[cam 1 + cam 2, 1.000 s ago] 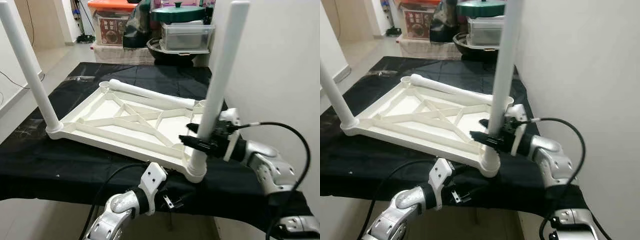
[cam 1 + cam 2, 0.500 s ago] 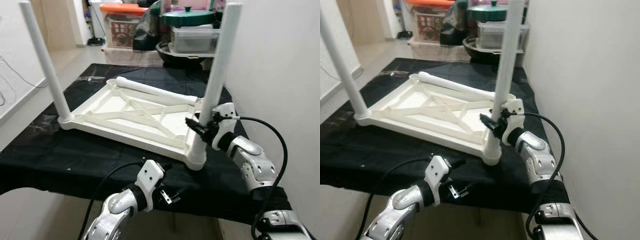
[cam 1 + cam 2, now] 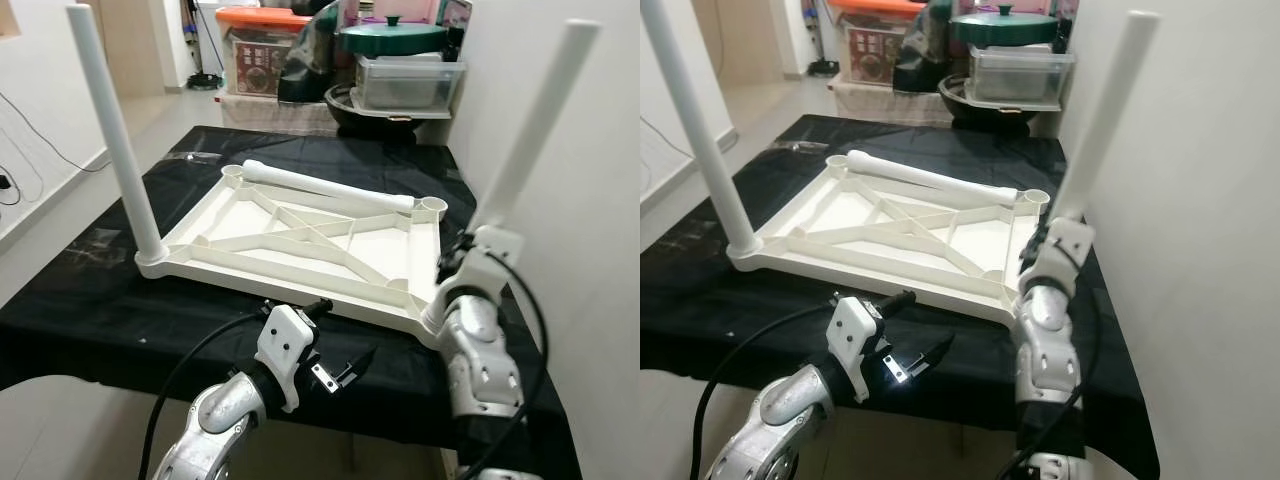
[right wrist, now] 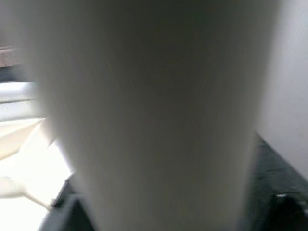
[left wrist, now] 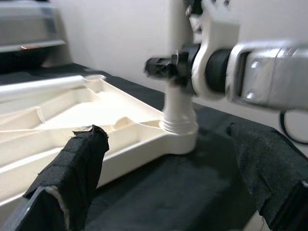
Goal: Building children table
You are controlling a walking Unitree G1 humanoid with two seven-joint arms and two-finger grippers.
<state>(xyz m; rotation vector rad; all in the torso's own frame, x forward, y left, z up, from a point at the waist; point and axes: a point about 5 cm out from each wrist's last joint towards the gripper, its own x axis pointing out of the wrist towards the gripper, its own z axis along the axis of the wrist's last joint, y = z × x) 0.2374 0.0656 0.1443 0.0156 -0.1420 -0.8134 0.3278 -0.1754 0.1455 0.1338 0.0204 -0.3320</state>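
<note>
Table leg (image 3: pixel 530 125) pinched in right gripper's (image 5: pixel 166 67) jaws; left gripper's (image 3: pixel 335 345) jaws spread.

L tool (image 5: pixel 163 192) spread wide, low; R arm (image 3: pixel 478 340) low too, wrist bent.

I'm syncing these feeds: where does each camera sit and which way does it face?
Head eyes: look down at the upturned tabletop on black cloth, both arms showing.
Left wrist: looks past its own fingers at the right claw on the corner leg.
Right wrist: pressed against that leg.
Shared: that leg.
</note>
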